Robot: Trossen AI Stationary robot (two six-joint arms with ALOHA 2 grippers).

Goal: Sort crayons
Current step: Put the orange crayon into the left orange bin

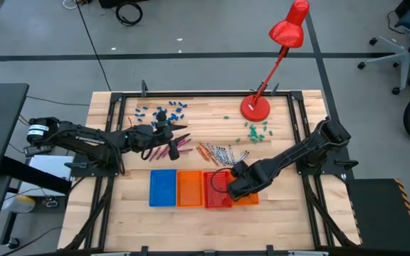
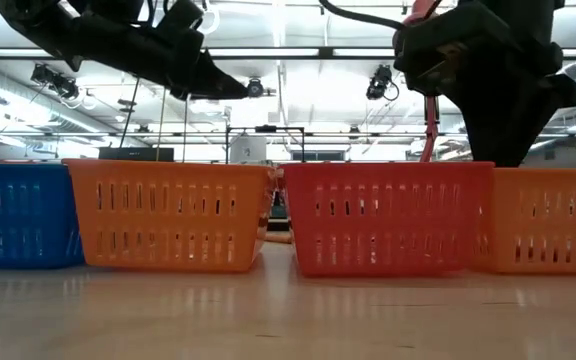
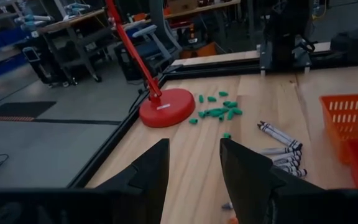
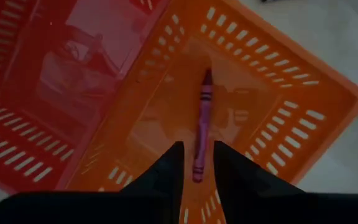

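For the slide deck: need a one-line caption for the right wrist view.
Right gripper open above an orange slotted plastic basket holding one magenta-purple crayon, red slotted basket alongside.

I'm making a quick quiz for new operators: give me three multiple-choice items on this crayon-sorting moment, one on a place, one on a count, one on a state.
1. Where is the magenta crayon?
A. in the red basket
B. in the orange basket at the row's right end
C. by the lamp

2. How many baskets stand in the row?
A. two
B. four
C. six

3. How does the left gripper stand?
A. open and empty
B. shut on a crayon
C. inside a basket

Answers:
1 B, the right wrist view shows it in the orange basket, beside the red basket, beyond the right gripper.
2 B, blue, orange, red, orange.
3 A, nothing lies between its spread fingers.
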